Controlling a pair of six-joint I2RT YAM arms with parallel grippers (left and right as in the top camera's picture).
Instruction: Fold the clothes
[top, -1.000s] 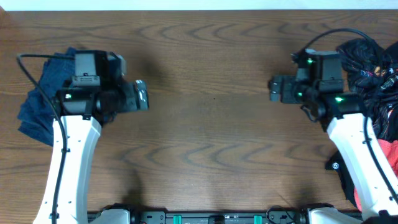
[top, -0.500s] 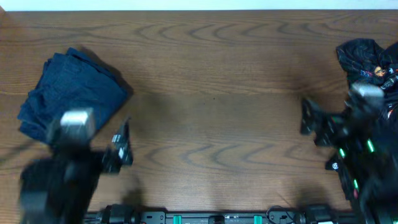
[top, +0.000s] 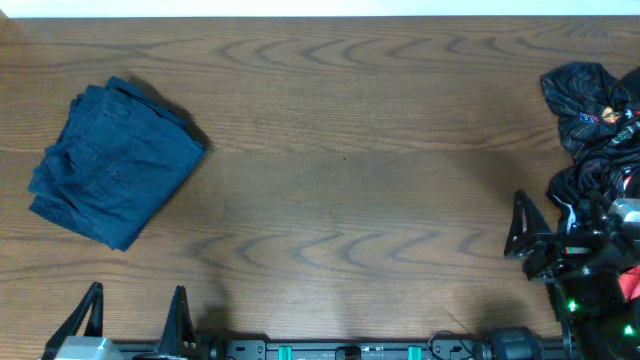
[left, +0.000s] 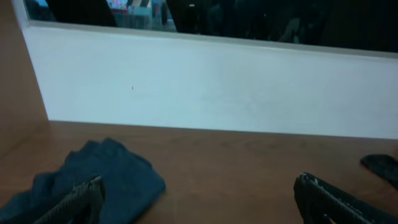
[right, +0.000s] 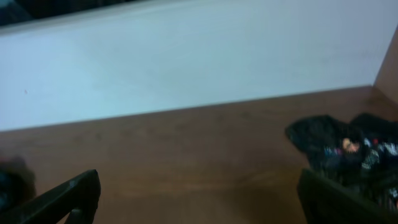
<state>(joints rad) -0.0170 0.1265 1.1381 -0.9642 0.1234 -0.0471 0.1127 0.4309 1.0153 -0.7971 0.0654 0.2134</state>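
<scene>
Brown wood-grain table (top: 340, 150) backed by a plain white wall (left: 211, 81); overhead and wrist views.

Upper left of the overhead frame: the folded blue garment (top: 115, 165) lies flat as a compact, tilted rectangle. Its long axis appears to run diagonally from upper right to lower left, with one corner pointing toward the table's centre.

Bottom left edge: the left gripper (top: 136, 296), jaws spread wide and holding nothing.

Lower right: the right gripper (right: 199, 186), jaws likewise spread and empty in its wrist view.

Right edge: the dark pile of clothes (top: 592, 100), crumpled, with no clear axis.

Change: a second ago both arms reached over the table, the left one above the blue garment and the right one beside the pile. Both have since drawn back to the near edge. Judged from this, one garment is finished and released, while the pile is not yet folded.
</scene>
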